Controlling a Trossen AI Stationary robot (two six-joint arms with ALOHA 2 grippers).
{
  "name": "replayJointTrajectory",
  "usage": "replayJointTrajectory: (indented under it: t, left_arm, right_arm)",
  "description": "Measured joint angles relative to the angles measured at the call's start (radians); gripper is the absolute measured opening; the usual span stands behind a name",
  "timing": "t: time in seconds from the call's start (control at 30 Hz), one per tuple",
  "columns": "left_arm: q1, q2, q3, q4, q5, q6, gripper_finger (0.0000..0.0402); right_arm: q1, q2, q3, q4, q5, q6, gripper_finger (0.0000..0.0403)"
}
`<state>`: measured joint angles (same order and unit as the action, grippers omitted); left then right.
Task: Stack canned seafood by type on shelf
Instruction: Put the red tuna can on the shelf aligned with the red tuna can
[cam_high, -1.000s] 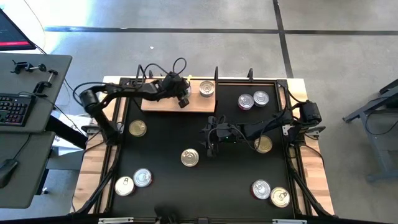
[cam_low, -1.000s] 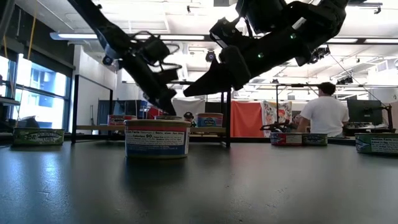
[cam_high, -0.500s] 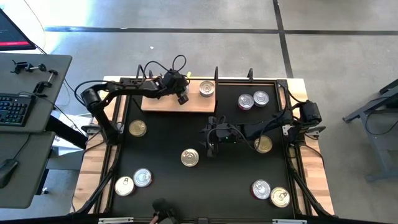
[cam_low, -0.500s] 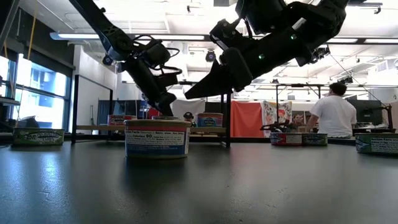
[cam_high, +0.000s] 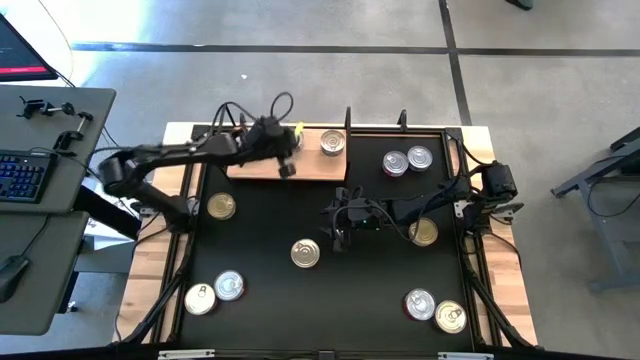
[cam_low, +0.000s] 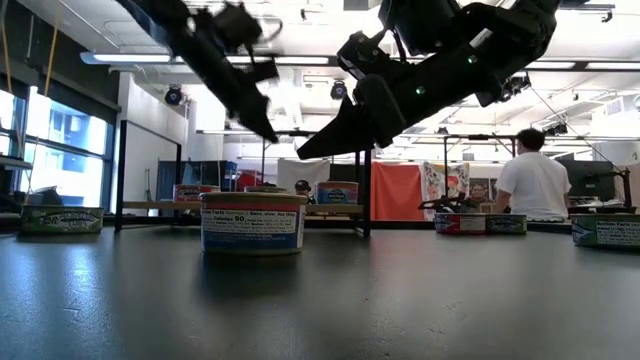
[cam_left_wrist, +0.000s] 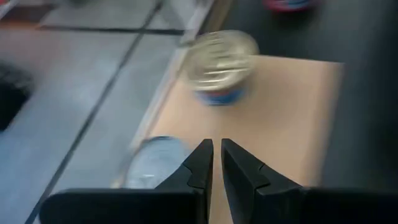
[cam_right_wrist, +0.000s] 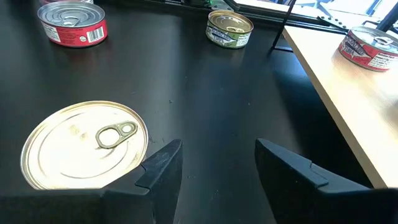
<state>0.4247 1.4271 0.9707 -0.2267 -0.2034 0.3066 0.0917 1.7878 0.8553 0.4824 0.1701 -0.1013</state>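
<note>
The shelf (cam_high: 262, 168) is a light wooden slab at the table's far side. A silver-lidded can (cam_high: 332, 142) stands on it, also in the left wrist view (cam_left_wrist: 221, 62). A second, blurred can (cam_left_wrist: 154, 163) shows beside my fingers in that view. My left gripper (cam_high: 286, 168) (cam_left_wrist: 217, 146) hangs shut and empty above the shelf (cam_left_wrist: 280, 118). My right gripper (cam_high: 337, 237) (cam_right_wrist: 217, 155) hovers open over the black mat. A gold-lidded can (cam_right_wrist: 84, 143) (cam_high: 305, 253) stands just outside one finger, untouched.
More cans stand about the mat: two at the far right (cam_high: 407, 160), one gold (cam_high: 423, 232) under the right arm, two near right (cam_high: 436, 310), two near left (cam_high: 214, 292), one at the left (cam_high: 221, 207). A person (cam_low: 528, 185) stands in the room behind.
My left gripper has risen well clear of the shelf and its cans, drawing back a little toward the table's left edge, its fingers staying shut. The cans have not moved.
</note>
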Motion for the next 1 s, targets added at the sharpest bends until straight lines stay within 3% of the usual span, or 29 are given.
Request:
replayJointTrajectory:
  t: [0.17, 0.27, 0.37, 0.53, 0.77, 1.0]
  left_arm:
    - [-0.214, -0.14, -0.077, -0.098, 0.116, -0.083, 0.0023]
    - [-0.383, -0.199, -0.138, -0.126, 0.115, -0.133, 0.0023]
    - [-0.548, -0.228, -0.156, -0.222, 0.058, -0.22, 0.0023]
    - [-0.756, -0.244, -0.156, -0.463, -0.113, -0.547, 0.0023]
    - [-0.89, -0.242, -0.172, -0.736, -0.165, -1.015, 0.0023]
    - [-0.945, -0.242, -0.279, -0.68, -0.27, -1.142, 0.0023]
  right_arm:
    - [0.006, 0.0, 0.0, 0.004, -0.006, 0.008, 0.0192]
    - [0.009, 0.0, 0.0, 0.004, -0.006, 0.026, 0.0192]
    - [0.01, 0.0, 0.0, 0.004, -0.015, 0.034, 0.0192]
    - [0.009, 0.0, 0.0, 0.004, -0.022, 0.033, 0.0192]
    - [0.009, 0.0, 0.0, 0.005, -0.022, 0.034, 0.0192]
    - [0.009, 0.0, 0.0, 0.006, -0.022, 0.078, 0.0192]
